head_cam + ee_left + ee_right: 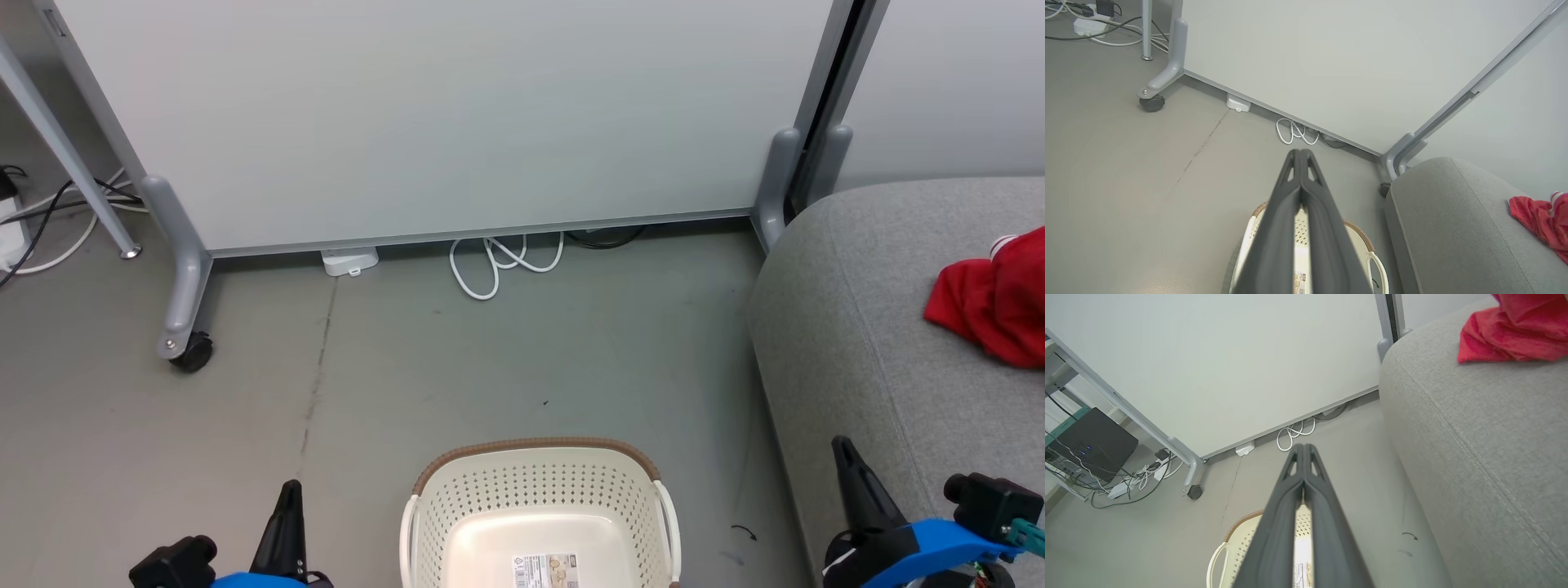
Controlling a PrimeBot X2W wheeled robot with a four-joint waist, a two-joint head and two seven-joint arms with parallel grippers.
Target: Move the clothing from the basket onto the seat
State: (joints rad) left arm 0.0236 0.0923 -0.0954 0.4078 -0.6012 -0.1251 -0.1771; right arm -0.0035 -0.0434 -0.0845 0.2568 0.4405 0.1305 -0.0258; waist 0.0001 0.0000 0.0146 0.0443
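The cream basket [535, 490] with a brown rim stands on the floor at the bottom middle of the head view; what shows of its inside holds only a label on its floor. Red clothing [992, 298] lies on the grey seat [865, 343] at the right. The clothing [1541, 222] and the seat [1449, 228] also appear in the left wrist view, and the clothing [1511, 328] on the seat [1486, 437] in the right wrist view. My left gripper [1300, 153] is shut and empty to the left of the basket [1361, 241]. My right gripper [1303, 447] is shut and empty to the right of the basket [1241, 539], at the edge of the seat.
A white partition panel [457, 114] on grey wheeled legs [184, 286] stands behind the basket. White cable loops [502, 261] and a small white box [349, 261] lie at its foot. A black box and tangled cables [1094, 449] sit at far left.
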